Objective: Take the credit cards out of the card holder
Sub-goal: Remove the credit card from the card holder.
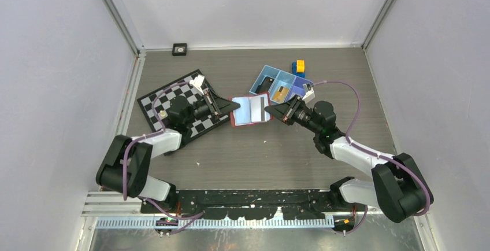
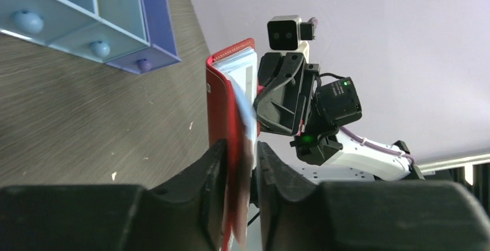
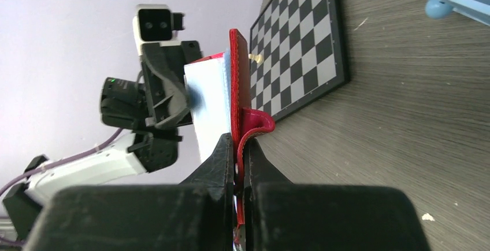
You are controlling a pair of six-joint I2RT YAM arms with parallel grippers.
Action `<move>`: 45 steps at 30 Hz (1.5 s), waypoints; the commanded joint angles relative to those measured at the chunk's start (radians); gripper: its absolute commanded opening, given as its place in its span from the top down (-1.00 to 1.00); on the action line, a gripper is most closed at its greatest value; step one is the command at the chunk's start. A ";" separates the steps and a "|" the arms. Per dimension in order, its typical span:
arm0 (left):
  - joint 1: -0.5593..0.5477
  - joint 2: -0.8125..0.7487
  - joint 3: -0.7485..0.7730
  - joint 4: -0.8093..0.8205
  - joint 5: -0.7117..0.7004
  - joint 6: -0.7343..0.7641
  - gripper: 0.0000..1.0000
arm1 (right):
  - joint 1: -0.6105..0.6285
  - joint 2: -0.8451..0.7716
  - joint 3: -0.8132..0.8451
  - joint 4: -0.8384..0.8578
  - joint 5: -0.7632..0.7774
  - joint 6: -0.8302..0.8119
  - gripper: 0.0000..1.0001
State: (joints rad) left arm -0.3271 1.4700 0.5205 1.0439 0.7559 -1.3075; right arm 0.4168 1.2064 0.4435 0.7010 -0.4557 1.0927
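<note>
Wallet [image 1: 249,110] hangs between both tools: right tool [image 3: 238,164] pinched tight on its red edge, left tool [image 2: 238,152] narrowly straddling the other edge. I cannot tell if it grips. I'd hold right firm and close left before pulling.

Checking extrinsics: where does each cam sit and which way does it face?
Top external: above, behind the bases, looking down at the table; both arms show.
Left wrist: looks along the left fingers toward the right arm.
Right wrist: looks along the right fingers toward the left arm.
Shared: both wrist views catch the card holder edge-on between the fingers.
</note>
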 commanded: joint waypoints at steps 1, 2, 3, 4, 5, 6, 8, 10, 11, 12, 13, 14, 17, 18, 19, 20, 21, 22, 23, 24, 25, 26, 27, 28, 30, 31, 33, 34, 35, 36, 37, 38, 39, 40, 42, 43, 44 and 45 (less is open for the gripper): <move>0.005 -0.153 0.035 -0.310 -0.071 0.207 0.29 | -0.003 0.012 0.029 0.010 0.038 -0.023 0.99; 0.005 -0.185 0.038 -0.375 -0.094 0.228 0.20 | -0.003 0.013 0.029 0.009 0.040 -0.023 0.99; 0.005 -0.221 0.041 -0.447 -0.124 0.259 0.06 | -0.003 0.012 0.029 0.004 0.042 -0.023 0.99; 0.005 -0.254 0.044 -0.516 -0.158 0.301 -0.09 | -0.003 0.011 0.030 -0.004 0.047 -0.025 0.99; 0.005 -0.294 0.051 -0.585 -0.207 0.334 -0.17 | -0.003 0.009 0.030 -0.012 0.050 -0.028 0.99; 0.005 -0.334 0.057 -0.681 -0.250 0.364 -0.25 | -0.003 0.008 0.032 -0.021 0.053 -0.030 0.99; 0.005 -0.409 0.067 -0.795 -0.326 0.410 -0.40 | -0.003 0.004 0.034 -0.041 0.061 -0.036 0.99; 0.003 -0.478 0.065 -0.856 -0.385 0.439 -0.50 | -0.003 0.002 0.037 -0.060 0.069 -0.046 0.99; 0.003 -0.509 0.053 -0.859 -0.402 0.446 -0.52 | -0.003 0.004 0.038 -0.065 0.070 -0.049 0.99; 0.003 -0.533 0.041 -0.848 -0.408 0.448 -0.52 | -0.003 0.008 0.040 -0.068 0.071 -0.050 0.99; 0.001 -0.551 0.030 -0.828 -0.406 0.447 -0.51 | -0.003 0.011 0.042 -0.068 0.070 -0.050 0.99; -0.001 -0.561 0.024 -0.808 -0.396 0.446 -0.46 | -0.003 0.015 0.044 -0.069 0.066 -0.050 0.99; -0.049 -0.536 0.039 -0.765 -0.353 0.455 -0.20 | -0.003 0.021 0.049 -0.067 0.057 -0.049 0.99; -0.080 -0.518 0.052 -0.765 -0.352 0.467 -0.13 | -0.003 0.022 0.049 -0.067 0.056 -0.049 0.99; -0.114 -0.497 0.067 -0.763 -0.352 0.483 -0.06 | -0.003 0.022 0.050 -0.067 0.054 -0.050 0.99; -0.148 -0.476 0.082 -0.763 -0.354 0.500 -0.02 | -0.003 0.022 0.051 -0.067 0.053 -0.050 0.99; -0.181 -0.451 0.097 -0.764 -0.356 0.521 0.02 | -0.003 0.022 0.052 -0.064 0.050 -0.049 0.99; -0.210 -0.428 0.109 -0.762 -0.357 0.531 0.06 | -0.003 0.022 0.051 -0.061 0.047 -0.049 0.99; -0.233 -0.406 0.121 -0.758 -0.355 0.537 0.10 | -0.003 0.022 0.051 -0.057 0.044 -0.048 0.99; -0.250 -0.384 0.129 -0.750 -0.347 0.541 0.14 | -0.003 0.022 0.051 -0.057 0.043 -0.048 0.99; -0.263 -0.364 0.135 -0.739 -0.338 0.543 0.18 | -0.003 0.021 0.051 -0.055 0.042 -0.047 0.99; -0.274 -0.344 0.141 -0.731 -0.331 0.543 0.21 | -0.003 0.021 0.049 -0.053 0.041 -0.048 0.99; -0.282 -0.329 0.144 -0.726 -0.328 0.540 0.22 | -0.003 0.020 0.049 -0.051 0.040 -0.047 0.99; -0.286 -0.309 0.145 -0.717 -0.323 0.536 0.24 | -0.003 0.021 0.049 -0.050 0.041 -0.046 0.99; -0.285 -0.258 0.149 -0.692 -0.295 0.517 0.30 | -0.003 0.021 0.048 -0.044 0.036 -0.044 0.99; -0.286 -0.236 0.152 -0.676 -0.285 0.507 0.33 | -0.003 0.021 0.047 -0.041 0.034 -0.041 0.99; -0.285 -0.196 0.159 -0.653 -0.269 0.481 0.41 | -0.003 0.022 0.046 -0.033 0.032 -0.040 0.99; -0.285 -0.182 0.162 -0.659 -0.277 0.473 0.42 | -0.003 0.022 0.045 -0.032 0.032 -0.040 0.99; -0.284 -0.173 0.165 -0.662 -0.278 0.470 0.43 | -0.004 0.023 0.045 -0.031 0.030 -0.039 0.99; -0.283 -0.164 0.167 -0.659 -0.273 0.471 0.44 | -0.003 0.023 0.046 -0.030 0.029 -0.039 0.99; -0.283 -0.158 0.171 -0.662 -0.268 0.473 0.45 | -0.003 0.025 0.046 -0.029 0.028 -0.037 0.99; -0.282 -0.154 0.175 -0.669 -0.268 0.473 0.45 | -0.003 0.026 0.045 -0.023 0.026 -0.034 0.99; -0.279 -0.151 0.176 -0.672 -0.268 0.472 0.46 | -0.003 0.027 0.044 -0.017 0.023 -0.031 0.99; -0.277 -0.147 0.177 -0.673 -0.267 0.471 0.46 | -0.003 0.029 0.044 -0.013 0.020 -0.028 0.99; -0.264 -0.138 0.182 -0.686 -0.262 0.465 0.46 | -0.003 0.031 0.044 -0.005 0.015 -0.023 0.99; -0.254 -0.133 0.181 -0.680 -0.253 0.455 0.46 | -0.003 0.032 0.043 -0.001 0.011 -0.020 0.99; -0.237 -0.129 0.175 -0.668 -0.239 0.439 0.45 | -0.003 0.033 0.044 0.003 0.007 -0.018 0.99; -0.219 -0.125 0.166 -0.644 -0.222 0.409 0.45 | -0.003 0.035 0.044 0.008 0.005 -0.016 0.99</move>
State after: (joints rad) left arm -0.5961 1.3308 0.6617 0.3252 0.4793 -0.8394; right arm 0.4168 1.2377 0.4507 0.6136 -0.4248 1.0573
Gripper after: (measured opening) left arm 0.274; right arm 0.058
